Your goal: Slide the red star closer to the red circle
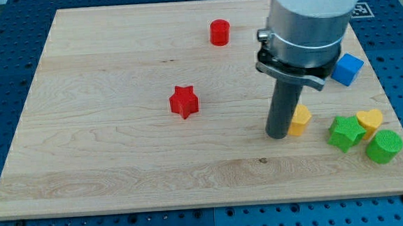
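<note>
Camera view — my tip (281, 135) upright, touching yellow block (300, 120)

My tip (280, 134) beside yellow block (301, 119)

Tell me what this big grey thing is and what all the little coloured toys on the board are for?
The grey thing is a robot arm. It has no hand, just a dark stick, and it pushes blocks around with my tip, the stick's bottom end. There is only one picture, looking down at a wooden board from a slant. Nothing is being held.

On the board are small blocks. A red star sits near the middle, and a red circle is near the view's top. My tip is off to the star's right, right beside a yellow block. Further right are a blue cube, a green star, a yellow heart and a green circle.
</note>
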Robot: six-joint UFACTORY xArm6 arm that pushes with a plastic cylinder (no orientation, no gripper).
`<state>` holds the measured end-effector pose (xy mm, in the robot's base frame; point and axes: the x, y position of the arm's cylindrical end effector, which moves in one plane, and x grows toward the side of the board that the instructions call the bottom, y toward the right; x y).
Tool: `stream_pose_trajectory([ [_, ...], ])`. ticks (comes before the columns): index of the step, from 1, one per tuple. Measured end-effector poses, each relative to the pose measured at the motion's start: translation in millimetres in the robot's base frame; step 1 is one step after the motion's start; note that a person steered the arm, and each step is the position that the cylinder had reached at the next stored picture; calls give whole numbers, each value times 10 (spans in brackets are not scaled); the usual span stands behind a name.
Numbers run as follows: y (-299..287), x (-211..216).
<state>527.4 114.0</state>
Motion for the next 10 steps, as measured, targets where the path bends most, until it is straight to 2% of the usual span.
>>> stream_pose_trajectory([
  [1, 80, 35],
  [2, -170, 50],
  [3, -921, 50],
  [4, -1371, 50],
  [6, -1753, -182],
  [8, -1603, -439],
  [10, -1045, -595],
])
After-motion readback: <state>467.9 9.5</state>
